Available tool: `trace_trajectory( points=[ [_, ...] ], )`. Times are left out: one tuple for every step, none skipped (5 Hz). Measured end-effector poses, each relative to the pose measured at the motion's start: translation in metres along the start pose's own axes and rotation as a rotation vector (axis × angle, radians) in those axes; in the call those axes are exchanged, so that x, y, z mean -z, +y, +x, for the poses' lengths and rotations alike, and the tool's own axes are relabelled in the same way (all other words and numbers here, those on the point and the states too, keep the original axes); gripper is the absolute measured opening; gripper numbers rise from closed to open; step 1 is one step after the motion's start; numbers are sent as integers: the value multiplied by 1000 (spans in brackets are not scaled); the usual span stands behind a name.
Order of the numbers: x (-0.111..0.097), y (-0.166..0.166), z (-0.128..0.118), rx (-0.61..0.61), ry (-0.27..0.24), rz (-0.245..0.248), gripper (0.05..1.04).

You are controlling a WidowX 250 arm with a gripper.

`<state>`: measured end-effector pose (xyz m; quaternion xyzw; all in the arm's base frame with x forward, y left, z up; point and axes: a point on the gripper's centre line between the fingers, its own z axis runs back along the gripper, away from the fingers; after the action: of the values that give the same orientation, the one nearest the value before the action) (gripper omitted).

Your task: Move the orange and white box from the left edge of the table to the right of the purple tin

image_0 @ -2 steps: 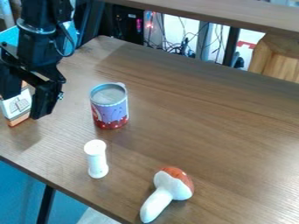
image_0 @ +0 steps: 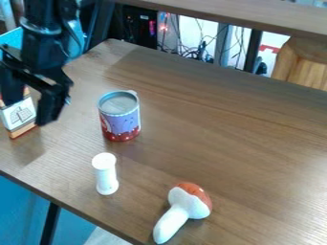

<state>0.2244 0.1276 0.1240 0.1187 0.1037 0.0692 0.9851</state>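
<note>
End effector (image_0: 28, 111): you're holding it wide, left of the can (image_0: 120, 116)
Box (image_0: 20, 116): sitting left
White cylinder (image_0: 105, 174): standing in front
Mushroom (image_0: 183, 209): lying front-right

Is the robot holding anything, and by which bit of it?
Nothing is held. The gripper is open, and the box seen between its fingers stands on the table.

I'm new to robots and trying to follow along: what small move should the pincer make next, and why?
Probably a slight rise away from the box with the pincer open. Its two fingers are apart and the box shows between them, standing on the table, so rising with them open would leave it there.
</note>
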Motion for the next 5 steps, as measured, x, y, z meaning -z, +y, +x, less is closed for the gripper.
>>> trace_trajectory(
  points=[
    [3, 27, 18, -29, 55, -11, 1001],
    [7, 47, 25, -44, 73, -44, 1001],
    [20, 56, 35, -31, 120, -71, 1001],
    [23, 60, 45, -13, 139, -70, 1001],
    [31, 65, 51, -17, 180, -77, 1001]
  ],
)
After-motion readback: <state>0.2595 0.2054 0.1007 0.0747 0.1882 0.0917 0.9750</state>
